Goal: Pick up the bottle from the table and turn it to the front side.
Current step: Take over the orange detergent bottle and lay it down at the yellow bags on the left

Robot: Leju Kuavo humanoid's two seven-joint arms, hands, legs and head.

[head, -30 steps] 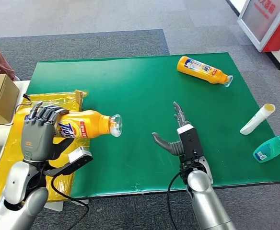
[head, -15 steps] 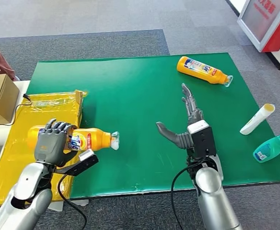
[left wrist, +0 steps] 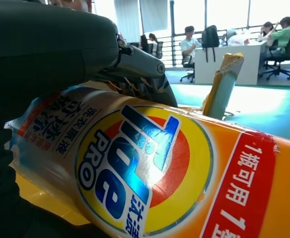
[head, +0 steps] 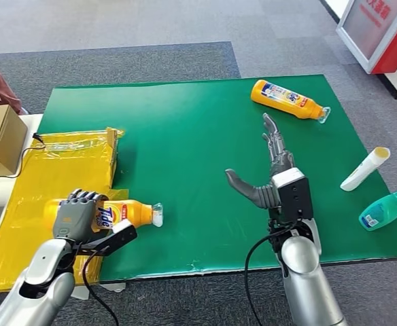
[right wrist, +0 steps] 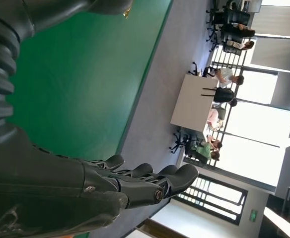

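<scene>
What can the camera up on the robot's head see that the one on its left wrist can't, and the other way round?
The head view alone takes in the open right hand, a second orange bottle, a white tube and a teal bottle. The left wrist view alone shows the label close enough to read, plus people at desks far behind. Both show the orange Tide bottle gripped by the left hand.

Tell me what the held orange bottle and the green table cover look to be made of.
Orange bottle in the left robot hand: probably plastic, with a glossy printed label that catches highlights in the left wrist view, and a clear cap.
Green table cover: looks like a thin matte mat or felt sheet; flat, faintly scuffed, its front edge slightly wavy.
</scene>
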